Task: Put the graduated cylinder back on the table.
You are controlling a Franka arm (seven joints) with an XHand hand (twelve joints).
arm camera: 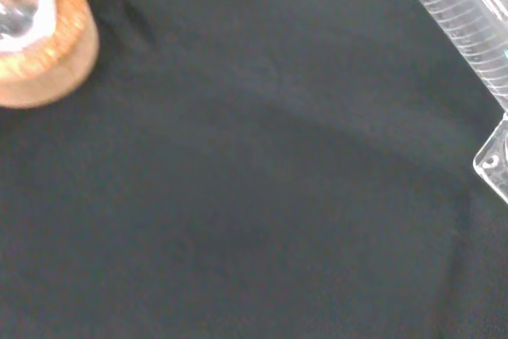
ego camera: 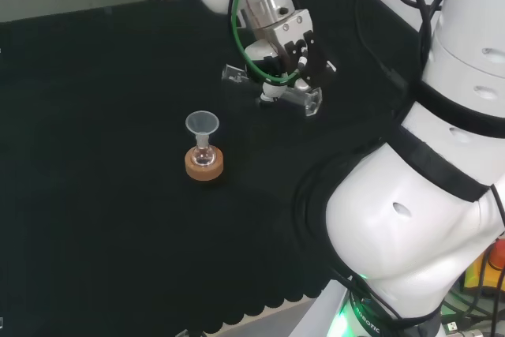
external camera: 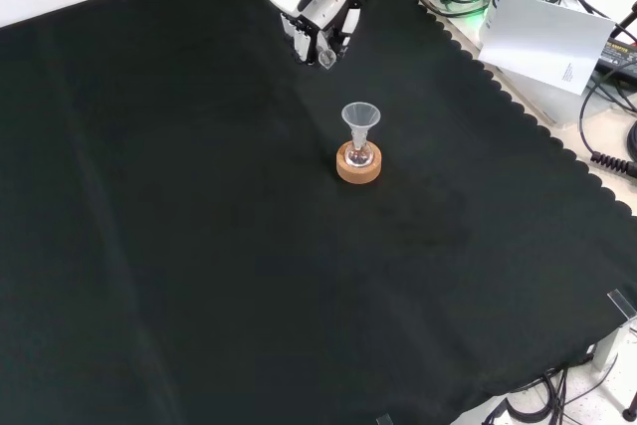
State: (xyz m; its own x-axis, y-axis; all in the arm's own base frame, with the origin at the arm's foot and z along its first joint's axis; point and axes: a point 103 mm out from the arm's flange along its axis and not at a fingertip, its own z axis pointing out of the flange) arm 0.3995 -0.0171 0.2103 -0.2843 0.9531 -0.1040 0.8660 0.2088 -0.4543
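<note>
The hand (ego camera: 288, 45) hangs above the far side of the bench (ego camera: 95, 155) in the head view, with the graduated cylinder (ego camera: 272, 88) in it. The fingers (ego camera: 304, 57) are curled round the cylinder's middle, clamped on it.

Orientation: the cylinder's long axis lies close to level, not upright. In the head view it runs across the hand, one clear end sticking out to the left and the other, lower, to the right. The wrist view shows the ribbed graduations along the tube and a flat clear edge that looks like the foot, with dark cloth beneath it; the foot appears clear of the bench, though I cannot tell by how much.

Neighbour: a small flask (external camera: 359, 154) carrying a funnel (external camera: 360, 114) sits on a cork ring (external camera: 358, 166), nearer the middle of the cloth. In the front view it is below the hand and slightly right, apart from it.

Judgement: the coming move turns on the axis. To stand the cylinder on its foot, the hand must rotate it toward vertical, foot downward, before lowering. Open cloth lies directly under the hand, so the set-down spot looks free; the swinging end should be kept away from the funnel.
</note>
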